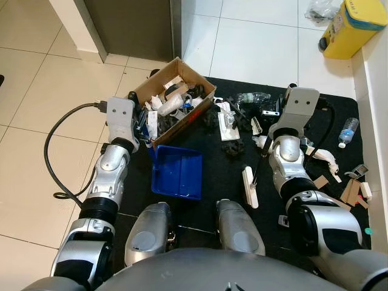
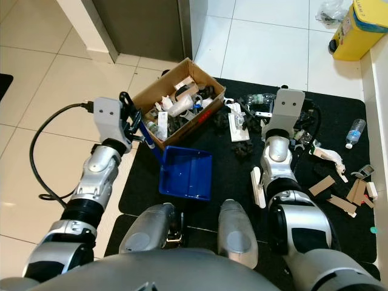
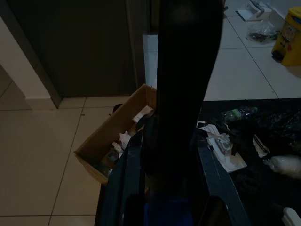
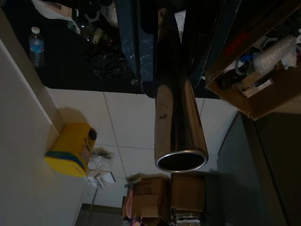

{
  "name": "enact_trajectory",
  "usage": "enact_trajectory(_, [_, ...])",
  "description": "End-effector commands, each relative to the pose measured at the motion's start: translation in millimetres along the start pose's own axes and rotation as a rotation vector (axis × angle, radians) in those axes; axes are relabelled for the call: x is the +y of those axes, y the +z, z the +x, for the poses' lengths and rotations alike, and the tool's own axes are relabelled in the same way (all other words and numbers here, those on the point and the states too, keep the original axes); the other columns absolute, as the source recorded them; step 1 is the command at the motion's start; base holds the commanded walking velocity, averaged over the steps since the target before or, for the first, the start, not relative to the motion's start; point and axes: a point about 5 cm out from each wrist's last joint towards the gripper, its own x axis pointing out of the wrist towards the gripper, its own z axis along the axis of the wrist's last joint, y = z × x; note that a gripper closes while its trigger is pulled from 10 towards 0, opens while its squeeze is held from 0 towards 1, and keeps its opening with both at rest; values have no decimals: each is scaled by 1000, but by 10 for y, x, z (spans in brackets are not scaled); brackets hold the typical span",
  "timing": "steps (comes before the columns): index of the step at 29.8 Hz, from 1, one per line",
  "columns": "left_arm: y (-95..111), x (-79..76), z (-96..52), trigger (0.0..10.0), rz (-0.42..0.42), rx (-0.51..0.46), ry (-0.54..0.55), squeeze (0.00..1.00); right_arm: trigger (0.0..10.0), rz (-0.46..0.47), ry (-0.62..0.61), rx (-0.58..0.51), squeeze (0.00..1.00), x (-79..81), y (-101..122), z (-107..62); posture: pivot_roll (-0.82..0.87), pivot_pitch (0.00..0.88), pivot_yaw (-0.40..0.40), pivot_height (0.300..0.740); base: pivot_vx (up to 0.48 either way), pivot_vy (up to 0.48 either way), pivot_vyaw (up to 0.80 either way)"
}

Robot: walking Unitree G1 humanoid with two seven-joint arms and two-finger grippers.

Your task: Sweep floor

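Two tools are in hand here. The left gripper [image 2: 132, 121] is closed on the thin blue handle of the dustpan [image 1: 177, 173]. The pan lies flat on the black mat [image 1: 327, 103], just in front of the robot's knees and beside the cardboard box [image 1: 200, 82], which is full of rubbish. The right gripper [image 4: 175, 56] holds the broom [image 1: 250, 187]. Its white head rests on the mat near the right knee. In the right wrist view a shiny metal tube runs out between the dark fingers [image 4: 136, 42]. The view is dim, so I say "probably clamped", not sure how firm.

Litter is spread over the mat: dark clumps and papers near the box, a plastic bottle [image 1: 348, 131] and cardboard scraps [image 1: 351, 191] at the right edge.

Handling, as I judge it:
- Broom: light, stiff tube, but smooth metal, so it can slip or turn in the grip. Better to hold lower on the tube for more control of the head.
- Dustpan: thin plastic, very light, slides easily on the mat. Keep the front lip pressed down, w/ the hold on the handle close to the pan.
- Bottle will roll, scraps will flip, so short slow strokes.
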Motion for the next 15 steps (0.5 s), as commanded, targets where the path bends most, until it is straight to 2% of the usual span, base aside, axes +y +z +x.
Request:
enact_trajectory(1, [84, 9, 27, 10000, -14, -36, 12, 0, 10000, -3, -13, -8, 0, -48, 1, -6, 93, 0, 21, 740, 0, 0, 0])
enact_trajectory(2, [83, 7, 27, 10000, -15, -35, 12, 0, 10000, 0, -11, -6, 0, -45, -2, -7, 93, 0, 21, 740, 0, -244, 0])
enact_trajectory(15, [94, -14, 31, 10000, -16, -36, -2, 0, 10000, 10, -15, 2, 0, -48, -10, -8, 91, 0, 21, 740, 0, -447, -759])
